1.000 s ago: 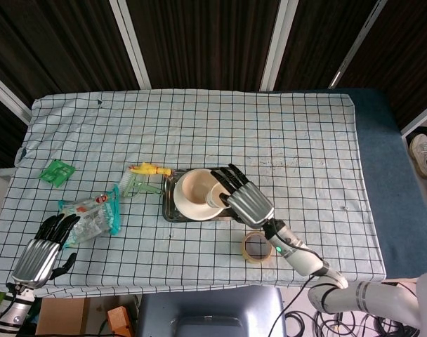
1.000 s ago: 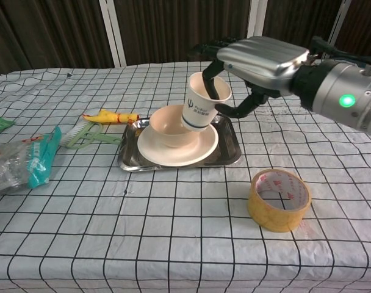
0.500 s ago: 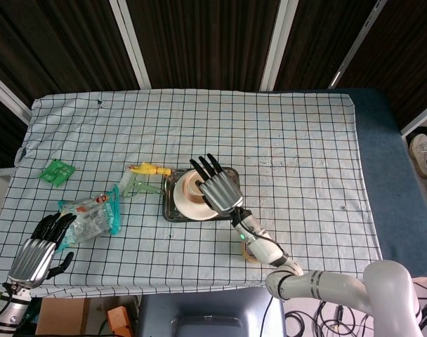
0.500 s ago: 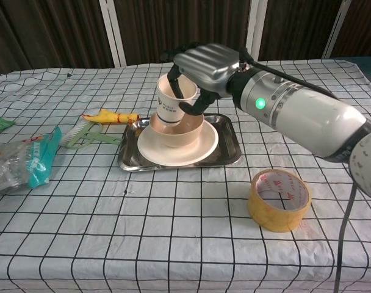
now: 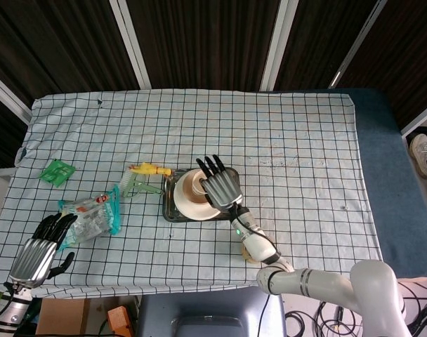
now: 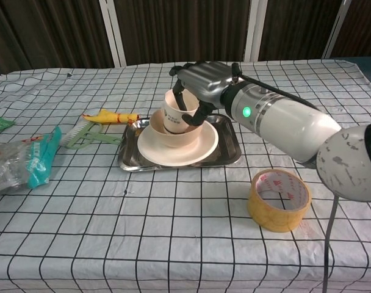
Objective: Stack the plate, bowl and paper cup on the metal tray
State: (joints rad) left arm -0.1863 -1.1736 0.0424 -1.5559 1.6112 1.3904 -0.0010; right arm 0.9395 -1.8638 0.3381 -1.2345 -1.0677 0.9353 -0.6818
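The metal tray (image 6: 229, 144) (image 5: 167, 205) lies mid-table with the cream plate (image 6: 178, 150) (image 5: 186, 208) on it and the cream bowl (image 6: 172, 137) (image 5: 185, 184) on the plate. Upright in the bowl is the white paper cup (image 6: 175, 114). My right hand (image 6: 205, 77) (image 5: 220, 184) reaches over from the right and grips the cup's rim, one finger inside and the thumb outside. In the head view this hand hides most of the cup. My left hand (image 5: 41, 247) hangs at the table's near left edge, fingers apart and holding nothing.
A roll of yellow tape (image 6: 280, 200) lies right of the tray toward the front. Left of the tray are a yellow toy (image 6: 109, 116), a green brush (image 6: 86, 135), a plastic bag (image 6: 19, 166) and a green packet (image 5: 57, 171).
My right hand carried the cup leftward from above the tray and lowered it into the bowl. The left hand has barely moved.
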